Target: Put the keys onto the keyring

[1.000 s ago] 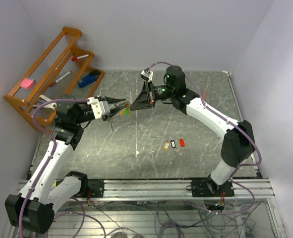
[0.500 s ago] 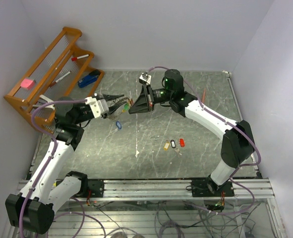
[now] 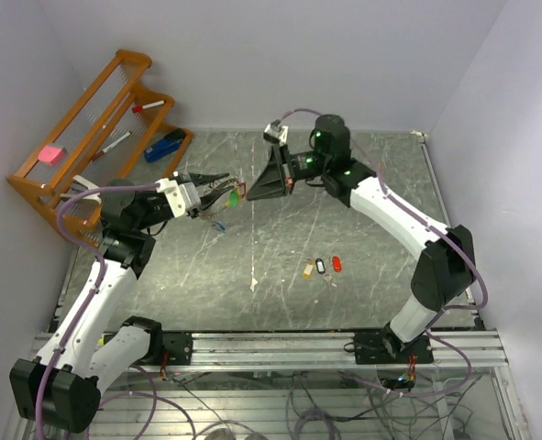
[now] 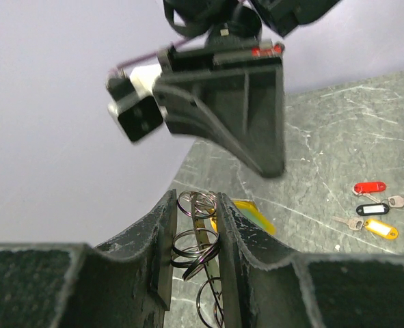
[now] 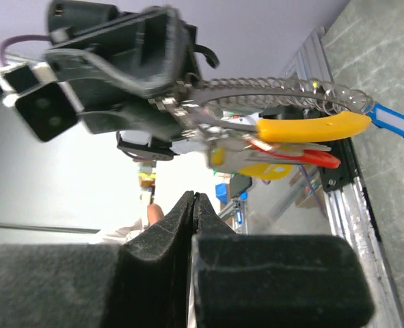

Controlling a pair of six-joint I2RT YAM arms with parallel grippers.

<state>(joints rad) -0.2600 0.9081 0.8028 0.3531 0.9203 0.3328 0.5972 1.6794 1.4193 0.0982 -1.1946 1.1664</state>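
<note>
right gripper (image 3: 250, 196), closed and empty, has backed slightly from left gripper (image 3: 228, 187) clamping the keyring (image 5: 304, 127).

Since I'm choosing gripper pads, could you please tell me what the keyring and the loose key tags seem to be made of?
The keyring, pinched in the left gripper: thin coiled loops, silvery with bright glints, so probably polished metal wire. The key tags on the table: smooth, evenly coloured red, black-and-white and yellow, likely glossy plastic. Their keys look like dull grey metal.
</note>
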